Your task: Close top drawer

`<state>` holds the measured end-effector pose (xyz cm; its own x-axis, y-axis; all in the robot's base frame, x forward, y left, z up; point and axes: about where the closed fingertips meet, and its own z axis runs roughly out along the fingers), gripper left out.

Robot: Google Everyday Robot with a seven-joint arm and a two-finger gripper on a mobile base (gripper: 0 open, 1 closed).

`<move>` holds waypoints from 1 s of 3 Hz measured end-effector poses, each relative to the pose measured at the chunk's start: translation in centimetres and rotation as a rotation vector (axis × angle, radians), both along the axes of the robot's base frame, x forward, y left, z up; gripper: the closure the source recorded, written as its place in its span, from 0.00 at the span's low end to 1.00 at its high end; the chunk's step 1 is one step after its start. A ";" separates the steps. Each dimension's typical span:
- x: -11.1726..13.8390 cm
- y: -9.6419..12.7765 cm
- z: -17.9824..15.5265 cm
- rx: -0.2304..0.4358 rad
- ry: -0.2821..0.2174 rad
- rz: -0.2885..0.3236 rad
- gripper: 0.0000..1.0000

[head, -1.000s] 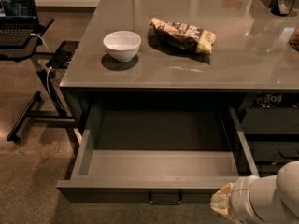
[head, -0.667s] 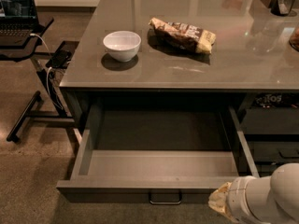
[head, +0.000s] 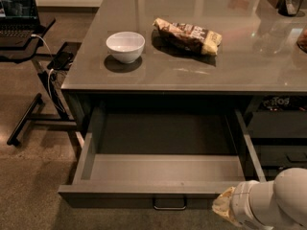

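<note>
We've got one cam, set high in front of the counter (head: 201, 68), looking down & fwd, fairly close. The top drawer (head: 163, 171) fills centre frame. The gripper (head: 224, 209) pokes in bottom right, nearest the lens, just right of the handle (head: 169, 206).

The gripper (head: 223, 207) appeared at the lower right corner of the view as a tan, crumpled-looking tip. Directly behind it sat a ribbed white collar (head: 243, 206), and behind that rose the smooth, rounded white shell of the arm (head: 288, 199).
</note>
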<state>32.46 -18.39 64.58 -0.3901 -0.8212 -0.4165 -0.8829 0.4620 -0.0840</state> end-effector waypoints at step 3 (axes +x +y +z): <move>1.4 -0.2 0.0 0.010 -0.015 0.002 0.11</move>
